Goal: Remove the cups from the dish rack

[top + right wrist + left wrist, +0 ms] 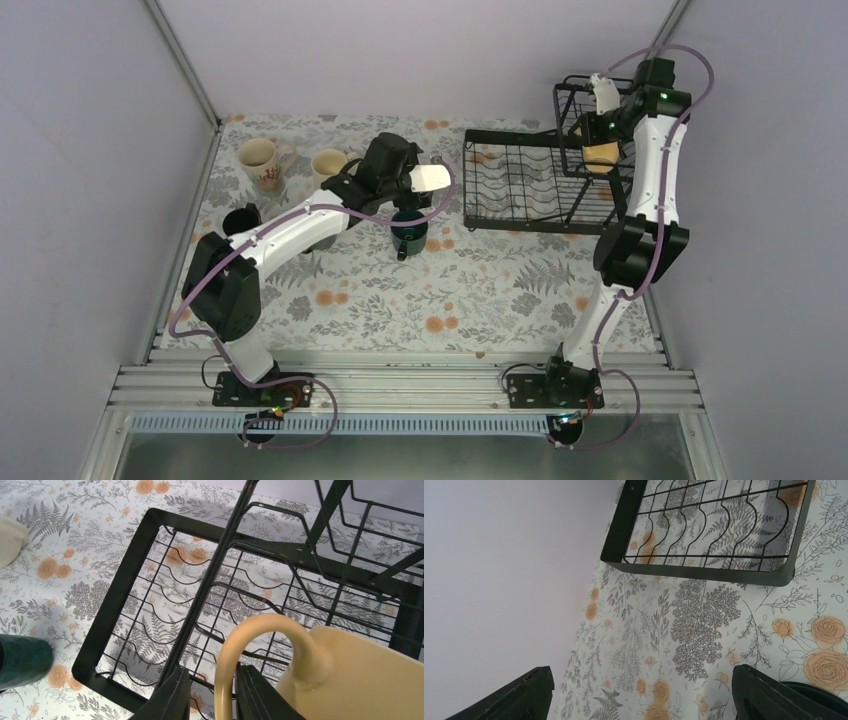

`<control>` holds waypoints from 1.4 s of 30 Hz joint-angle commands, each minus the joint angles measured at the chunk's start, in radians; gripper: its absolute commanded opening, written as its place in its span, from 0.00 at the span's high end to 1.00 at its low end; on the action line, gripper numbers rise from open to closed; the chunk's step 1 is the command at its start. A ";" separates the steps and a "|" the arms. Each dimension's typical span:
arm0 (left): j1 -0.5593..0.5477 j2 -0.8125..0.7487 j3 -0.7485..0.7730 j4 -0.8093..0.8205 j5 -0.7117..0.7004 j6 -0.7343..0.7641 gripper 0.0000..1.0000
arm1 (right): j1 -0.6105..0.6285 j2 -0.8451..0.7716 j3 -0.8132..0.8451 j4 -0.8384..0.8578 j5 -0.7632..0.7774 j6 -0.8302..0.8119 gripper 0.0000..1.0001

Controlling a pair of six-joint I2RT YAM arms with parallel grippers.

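The yellow cup [600, 155] sits in the raised basket of the black wire dish rack [510, 185]. In the right wrist view its looped handle [260, 627] passes between the fingers of my right gripper [212, 695]. The handle lies against the right finger, with a gap to the left one, so the jaws stand narrowly open around it. My left gripper [641, 695] is wide open and holds nothing, high up behind the dark teal cup [408, 232] that stands on the table. Two cream cups [258, 160] [327, 165] and a black cup [240, 218] stand at the back left.
The flat slotted tray of the rack [115, 605] holds no cups. Its near rim [694, 572] lies to the right of the left gripper. The teal cup [22, 660] stands left of the rack. Grey walls close in both sides and the back.
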State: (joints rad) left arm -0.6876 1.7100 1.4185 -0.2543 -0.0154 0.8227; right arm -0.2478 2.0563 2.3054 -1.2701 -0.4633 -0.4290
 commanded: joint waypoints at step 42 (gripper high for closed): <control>0.163 -0.181 0.060 0.191 0.689 -0.149 0.00 | 0.302 -0.340 -0.250 -0.016 -0.710 -0.164 0.97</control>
State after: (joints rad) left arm -0.5629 1.5146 1.3884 0.0502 0.4114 0.6865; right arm -0.0395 1.7767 2.0933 -1.3041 -1.0523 -0.5560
